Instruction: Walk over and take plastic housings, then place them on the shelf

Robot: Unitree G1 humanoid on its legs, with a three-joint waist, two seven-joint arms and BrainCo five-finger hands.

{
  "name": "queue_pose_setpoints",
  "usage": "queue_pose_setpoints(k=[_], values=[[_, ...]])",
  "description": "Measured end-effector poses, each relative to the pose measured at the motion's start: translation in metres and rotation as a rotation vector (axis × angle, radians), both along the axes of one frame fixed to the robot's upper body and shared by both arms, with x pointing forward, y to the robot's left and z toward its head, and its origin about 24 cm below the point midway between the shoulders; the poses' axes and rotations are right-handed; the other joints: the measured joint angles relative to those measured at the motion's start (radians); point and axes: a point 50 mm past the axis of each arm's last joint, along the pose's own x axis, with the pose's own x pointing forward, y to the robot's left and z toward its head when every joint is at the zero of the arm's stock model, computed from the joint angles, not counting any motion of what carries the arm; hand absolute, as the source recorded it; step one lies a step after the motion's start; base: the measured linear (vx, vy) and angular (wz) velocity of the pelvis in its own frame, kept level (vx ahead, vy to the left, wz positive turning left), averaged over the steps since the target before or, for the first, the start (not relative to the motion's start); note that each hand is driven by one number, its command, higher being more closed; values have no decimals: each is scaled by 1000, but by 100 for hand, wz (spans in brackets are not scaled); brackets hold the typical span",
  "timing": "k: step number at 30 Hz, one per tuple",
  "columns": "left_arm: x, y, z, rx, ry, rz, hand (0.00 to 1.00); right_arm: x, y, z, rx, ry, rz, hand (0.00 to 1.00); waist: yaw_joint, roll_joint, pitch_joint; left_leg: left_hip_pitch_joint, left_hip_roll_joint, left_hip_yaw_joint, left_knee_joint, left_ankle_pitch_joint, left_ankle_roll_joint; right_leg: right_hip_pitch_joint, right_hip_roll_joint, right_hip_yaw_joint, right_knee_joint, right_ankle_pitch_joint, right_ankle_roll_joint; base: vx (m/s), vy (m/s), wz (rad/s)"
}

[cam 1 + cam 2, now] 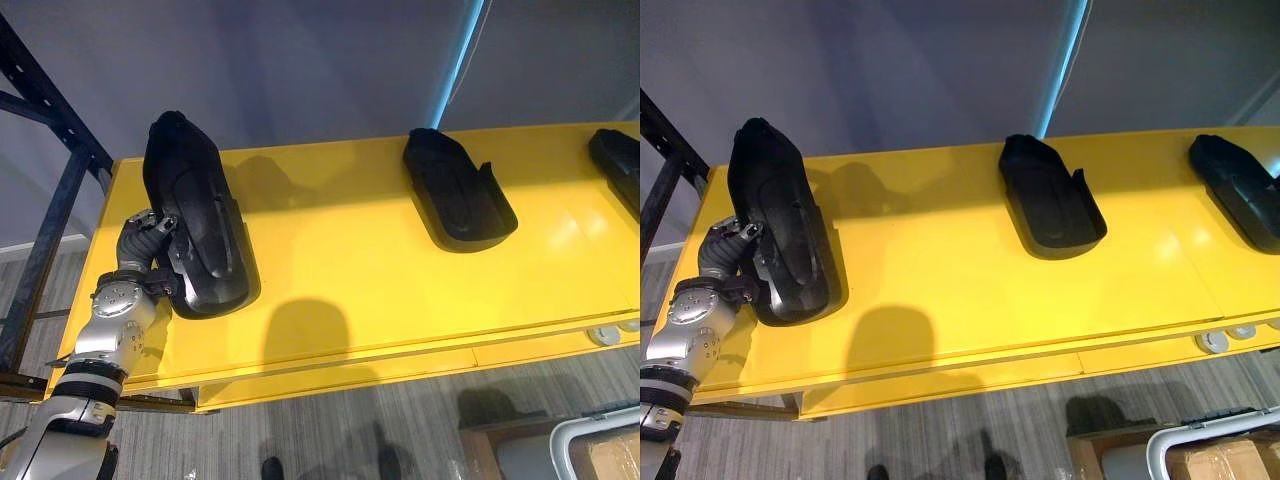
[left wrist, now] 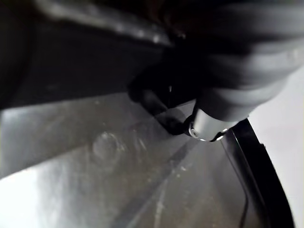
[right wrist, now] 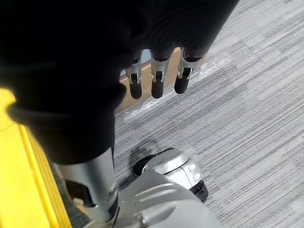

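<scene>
At the left end of the yellow shelf (image 1: 350, 285) I had the left hand (image 1: 150, 243) reaching up from the near edge against the near left side of the left housing (image 1: 195, 215). That housing stood tilted up on its near end on the shelf. The wrist was bent towards it. The fingers were curled on the edge of the black shell, gripping it.

The right hand (image 3: 156, 78) hung low over the grey floor (image 3: 237, 123), its fingers (image 3: 183, 78) straight, side by side and holding nothing.

Further right the middle housing (image 1: 458, 190) lay flat on the shelf, well apart from the first. The right housing (image 1: 1240, 190) lay beyond it at the right end. A dark rack post (image 1: 50, 240) stood left of the shelf, and a box (image 1: 1230, 462) sat on the floor at the near right.
</scene>
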Motion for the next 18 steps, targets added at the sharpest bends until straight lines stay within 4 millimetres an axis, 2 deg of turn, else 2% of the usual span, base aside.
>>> queue_pose_setpoints(k=[1, 2, 5, 13, 18], values=[[0, 0, 0, 5, 0, -2, 100, 1, -1, 0, -1, -3, 1, 0, 1, 4, 6, -2, -2, 1, 0, 1, 2, -4, -2, 3, 0, 3, 1, -57, 26, -17], [0, 1, 2, 14, 0, -2, 0, 2, -3, 1, -6, -5, 4, 0, -1, 8, 12, -2, -4, 1, 0, 3, 4, -4, -3, 4, 0, 5, 1, -67, 25, -6], [0, 0, 2, 68, 19, -17, 0, 4, -4, 2, -14, -5, 30, 0, -2, 14, 17, -2, -4, 4, 0, 4, 5, -6, -3, 6, 0, 8, 2, -36, 14, -1], [0, 3, 4, 80, 31, -6, 0, 4, -5, 2, -15, -3, 30, 0, -5, 18, 21, 10, -6, 23, -4, 4, 6, -5, -3, 26, -7, 14, 5, 1, 22, -6], [9, -8, -7, -13, 42, 6, 0, 4, -5, 1, -6, 13, 19, 0, -13, 20, 22, 48, -7, 24, -9, 4, 6, 35, -3, 27, -21, 18, 4, 0, 0, 0]])
